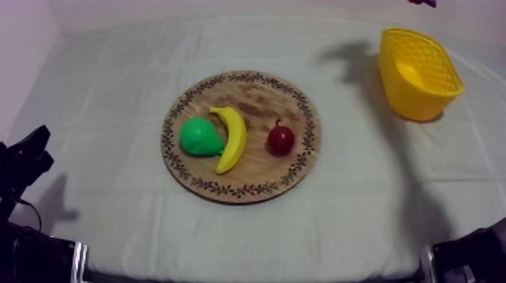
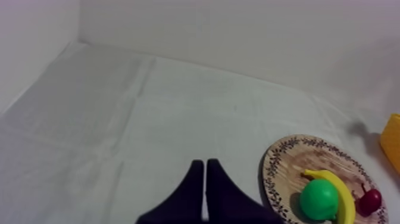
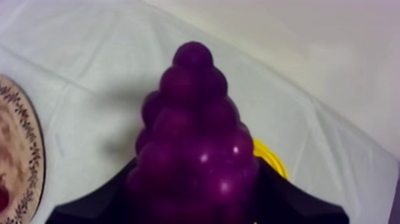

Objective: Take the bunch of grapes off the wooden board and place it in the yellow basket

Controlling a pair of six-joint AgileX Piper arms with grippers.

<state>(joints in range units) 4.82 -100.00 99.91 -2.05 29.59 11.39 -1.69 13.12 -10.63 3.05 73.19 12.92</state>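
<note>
Right wrist view: right hand (image 3: 196,205) clenched round a dark purple bunch of toy grapes (image 3: 193,137), black fingers (image 3: 89,208) on either side of it. Bunch stands upright in the grasp, held above the grey-white clothed bench (image 3: 89,53). Just past the bunch, a bit of the yellow lattice basket (image 3: 271,161) rim. Round wooden board with patterned rim (image 3: 27,131) off to the hand's side, well apart from the grapes. Left wrist view: left hand (image 2: 204,167) clenched on nothing, fingers together in a narrow wedge over bare cloth. Board sits beside and beyond this hand, carrying a green toy pear (image 2: 318,199), a yellow toy banana (image 2: 339,190) touching the pear, and a small red fruit (image 2: 370,201). Basket edge farther off, past the board.
</note>
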